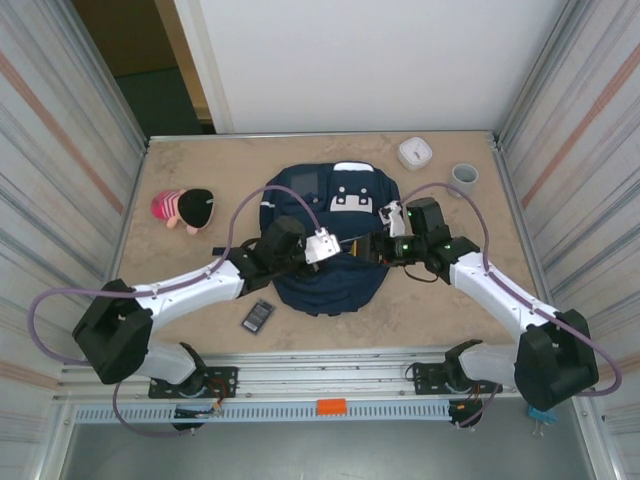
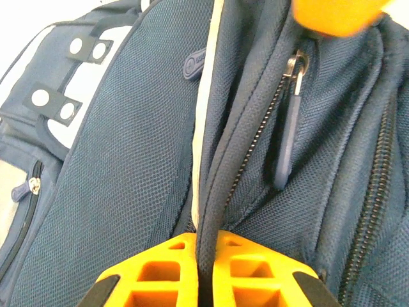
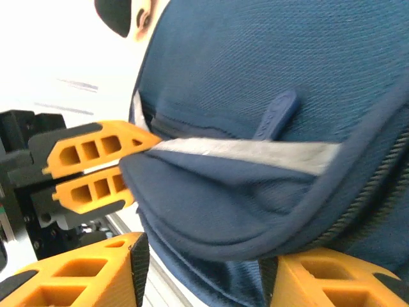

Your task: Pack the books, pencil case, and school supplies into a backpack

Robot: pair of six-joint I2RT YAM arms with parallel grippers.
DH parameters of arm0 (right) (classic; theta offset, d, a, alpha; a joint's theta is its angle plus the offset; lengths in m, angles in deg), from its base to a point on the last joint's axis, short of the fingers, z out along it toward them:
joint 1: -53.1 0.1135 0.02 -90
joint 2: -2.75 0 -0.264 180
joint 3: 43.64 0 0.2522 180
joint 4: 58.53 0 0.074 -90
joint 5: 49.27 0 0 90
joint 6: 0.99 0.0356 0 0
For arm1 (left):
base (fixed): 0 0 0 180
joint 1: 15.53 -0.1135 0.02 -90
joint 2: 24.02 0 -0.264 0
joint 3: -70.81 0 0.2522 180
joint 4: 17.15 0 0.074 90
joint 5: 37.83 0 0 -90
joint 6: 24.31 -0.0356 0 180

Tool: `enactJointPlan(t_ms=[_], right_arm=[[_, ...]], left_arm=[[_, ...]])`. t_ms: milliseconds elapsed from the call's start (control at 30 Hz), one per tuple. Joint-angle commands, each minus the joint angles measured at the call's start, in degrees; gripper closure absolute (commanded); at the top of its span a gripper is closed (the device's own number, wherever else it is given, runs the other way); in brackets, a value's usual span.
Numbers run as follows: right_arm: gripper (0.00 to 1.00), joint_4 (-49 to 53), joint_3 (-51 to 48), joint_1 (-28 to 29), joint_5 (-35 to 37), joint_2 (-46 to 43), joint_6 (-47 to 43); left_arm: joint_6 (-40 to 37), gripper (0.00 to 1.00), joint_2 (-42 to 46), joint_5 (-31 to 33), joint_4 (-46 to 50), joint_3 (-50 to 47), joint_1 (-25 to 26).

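Left jaws pinch piped seam (image 2: 206, 217), navy mesh backpack (image 2: 128, 192).

The left arm (image 1: 190, 285) and the right arm (image 1: 500, 290) both have smooth white shells on their long links and chunky black blocks at the joints and bases, and a thin purple cable (image 1: 50, 298) loops out from each. The right arm has small green lights (image 1: 397, 214) near its wrist, and the left has a white boxy housing (image 1: 322, 246). The fingers (image 2: 160, 275) of the left gripper (image 2: 204, 262) and of the right gripper (image 3: 204, 275) are bright orange plastic with a lattice of square hollows, edged with black pads (image 3: 138, 261).
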Motion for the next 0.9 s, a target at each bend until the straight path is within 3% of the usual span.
enactJointPlan(t_ms=[0, 267, 400, 467, 633, 867], right_arm=[[0.49, -8.54, -0.97, -1.26, -2.72, -0.31, 8.15], [0.54, -17.4, -1.53, -1.71, -2.6, 3.8, 18.11], [0.86, -18.28, -0.92, -2.16, -1.28, 5.34, 20.12], [0.99, -19.37, -0.9, -2.1, -1.29, 4.86, 20.82], [1.0, -19.14, -0.4, -1.38, -0.06, 2.63, 21.56], [1.0, -19.54, 1.37, -0.07, 1.16, -0.02, 23.05]], left_arm=[[-4.11, 0.96, 3.97, -6.45, -5.11, -1.47, -0.66], [-6.99, 0.95, 5.64, -14.12, -7.1, -3.55, -3.42], [-5.78, 0.94, 6.39, -14.16, -7.32, -3.42, -4.14], [-0.39, 0.85, 7.15, -12.64, -2.75, -0.73, -3.85], [17.04, 0.54, 11.83, -9.01, 6.22, 3.56, -0.46], [42.95, 0.46, 17.57, 0.2, 9.21, -0.37, 2.08]])
